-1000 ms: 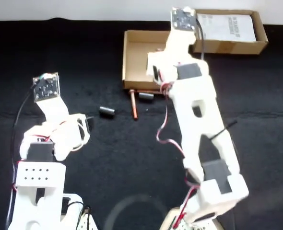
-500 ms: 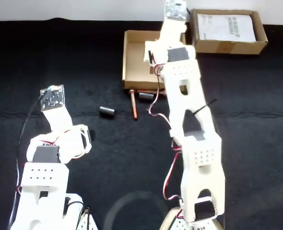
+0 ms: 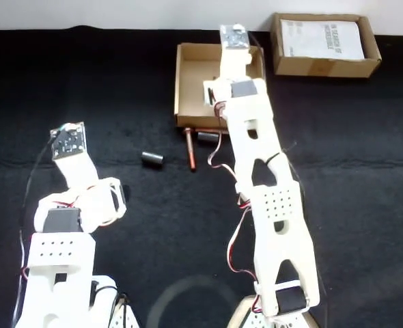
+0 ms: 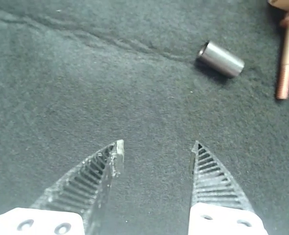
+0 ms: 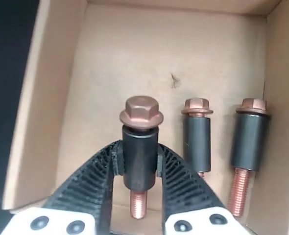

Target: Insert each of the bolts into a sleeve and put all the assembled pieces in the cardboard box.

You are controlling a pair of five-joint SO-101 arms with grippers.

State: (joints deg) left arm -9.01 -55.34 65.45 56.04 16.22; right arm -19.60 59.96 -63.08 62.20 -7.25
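Note:
My right gripper (image 5: 138, 164) is shut on an assembled piece (image 5: 139, 149), a copper bolt in a black sleeve, held over the open cardboard box (image 5: 61, 98). Two more assembled pieces (image 5: 198, 137) (image 5: 250, 144) lie side by side on the box floor. In the high view the right arm (image 3: 246, 116) stretches over the box (image 3: 185, 92). Two loose copper bolts (image 3: 190, 152) and two loose sleeves (image 3: 152, 159) (image 3: 207, 137) lie on the black cloth in front of the box. My left gripper (image 4: 156, 147) hangs open above the cloth, short of the sleeve (image 4: 221, 59) and the bolt (image 4: 285, 58).
A second cardboard box (image 3: 324, 44) with a printed sheet in it stands at the back right. The black cloth (image 3: 119, 82) covers the whole table. Red and black cables run along the right arm.
The right arm came down, carrying the assembled piece lower over the open box. The left arm shifted slightly, its gripper still open.

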